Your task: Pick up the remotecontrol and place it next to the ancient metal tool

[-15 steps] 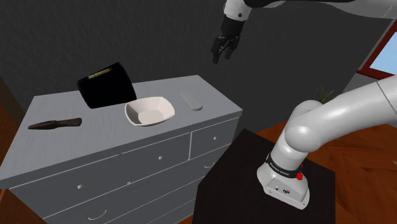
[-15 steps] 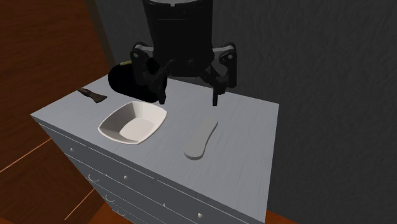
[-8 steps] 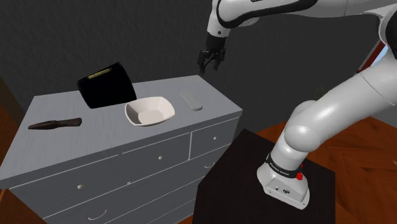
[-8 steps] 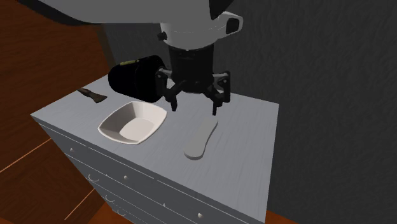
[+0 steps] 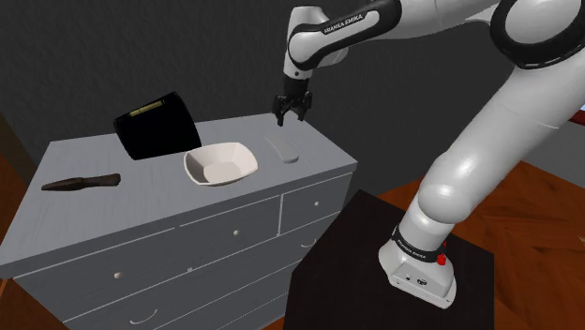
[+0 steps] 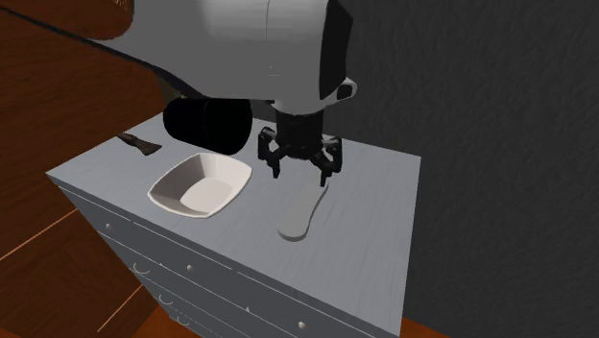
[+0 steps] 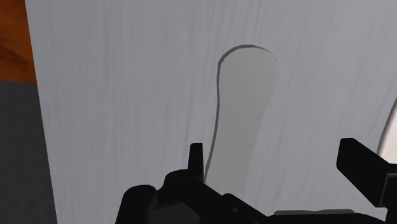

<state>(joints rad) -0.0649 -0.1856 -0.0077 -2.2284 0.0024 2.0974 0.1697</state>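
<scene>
Black and spread wide, the hand (image 5: 292, 112) hangs just above the pale grey, elongated remote control (image 5: 281, 148), holding and touching nothing. In the shoulder view the remote lies flat on the grey dresser's worktop (image 5: 141, 202), near its 3 o'clock edge, with a white square bowl (image 5: 220, 164) just beside it at 9 o'clock. Farther toward 9 o'clock, past bare worktop, lies the dark brown, blade-like tool (image 5: 82, 182). A black box (image 5: 155, 125) stands at 10 o'clock.

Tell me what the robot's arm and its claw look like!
The arm is thick, round and shiny white, with dark bands at its joints and the words FRANKA EMIKA near the wrist. Its foot carries a small red button. The two-finger gripper is all black.
</scene>
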